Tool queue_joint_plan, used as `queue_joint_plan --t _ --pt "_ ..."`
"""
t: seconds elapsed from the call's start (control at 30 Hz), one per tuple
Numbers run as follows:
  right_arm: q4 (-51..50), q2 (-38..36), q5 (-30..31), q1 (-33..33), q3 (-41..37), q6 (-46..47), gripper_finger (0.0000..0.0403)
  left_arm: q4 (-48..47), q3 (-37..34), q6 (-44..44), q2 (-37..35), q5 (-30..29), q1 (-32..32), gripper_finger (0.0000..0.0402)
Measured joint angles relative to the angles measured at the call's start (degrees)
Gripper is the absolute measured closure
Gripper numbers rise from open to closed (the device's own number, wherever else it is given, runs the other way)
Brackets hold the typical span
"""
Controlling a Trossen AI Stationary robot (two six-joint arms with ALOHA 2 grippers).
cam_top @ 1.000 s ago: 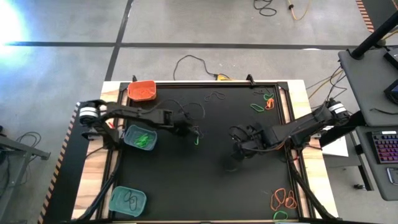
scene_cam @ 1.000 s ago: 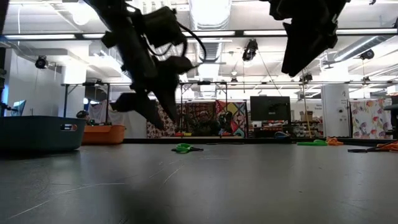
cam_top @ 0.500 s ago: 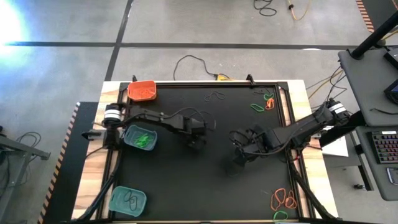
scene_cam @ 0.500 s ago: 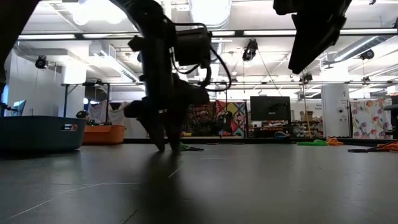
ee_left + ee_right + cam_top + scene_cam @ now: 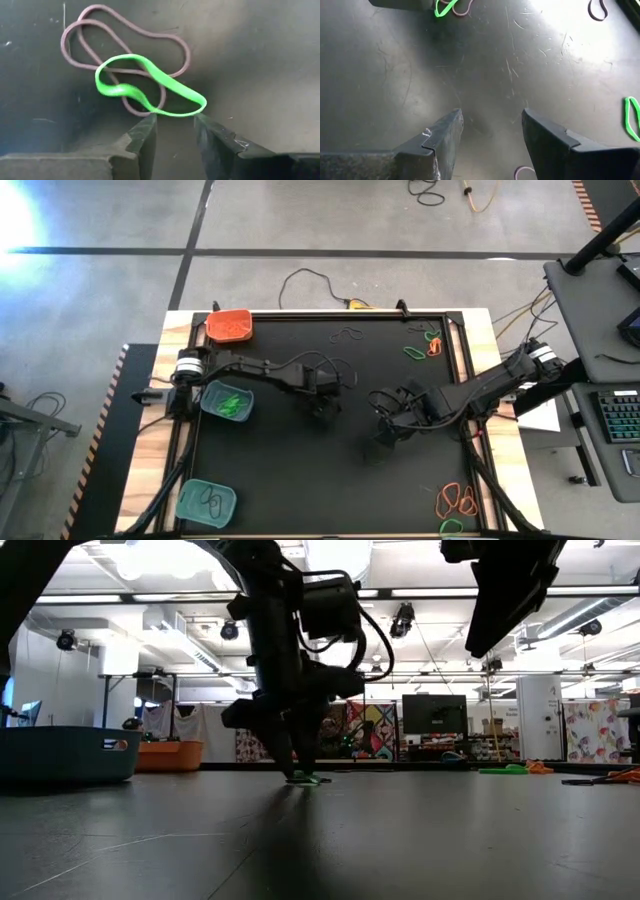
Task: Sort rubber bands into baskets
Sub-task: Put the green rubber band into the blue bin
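Left arm: swung from beside the green-band basket toward mid-table and dropped; now planted tips-down on the black mat over a bright green rubber band point(image 5: 150, 92).
Left gripper point(image 5: 175, 120): narrowing over the last second, down to a slim gap; fingertips point(image 5: 145, 131) set either side of the green loop's near edge, no grip confirmed yet.
Underneath: thin dark purplish rubber band point(image 5: 125, 52) tangled under the green one, risk of both lifting together.
Meaning: pick of one green band under way; destination, by judgement, the teal-green plastic basket holding green bands point(image 5: 226, 401).
Other baskets: orange plastic basket point(image 5: 229, 326) at the far left corner; second teal-green basket point(image 5: 205, 502) near left corner, dark bands inside.
Right gripper point(image 5: 492, 132): unchanged, hovering mid-table right of the left one, fingers apart, nothing between them.
Remaining: orange loops point(image 5: 455, 500) near right corner, mixed cluster point(image 5: 424, 345) far right.
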Motion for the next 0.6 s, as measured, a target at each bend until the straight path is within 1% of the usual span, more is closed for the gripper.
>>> queue_joint_plan --t 0.23,0.4,0.5,0.6 --pt "-0.1 -0.1 0.0 0.0 0.0 -0.2 0.0204 -0.7 3.0 -3.0 -0.1 0.0 -0.3 0.0283" --pt "0.0 -0.1 0.0 0.0 0.0 -0.2 0.0204 -0.9 2.5 -6.4 -0.1 0.5 -0.2 0.0268" --pt "0.0 -0.1 0.0 0.0 0.0 -0.2 0.0204 0.4 2.0 -6.1 0.4 0.6 -0.4 0.0264" --pt "0.0 -0.1 0.0 0.0 0.0 -0.1 0.0204 2.3 2.3 -3.3 1.8 1.0 -1.3 0.0263"
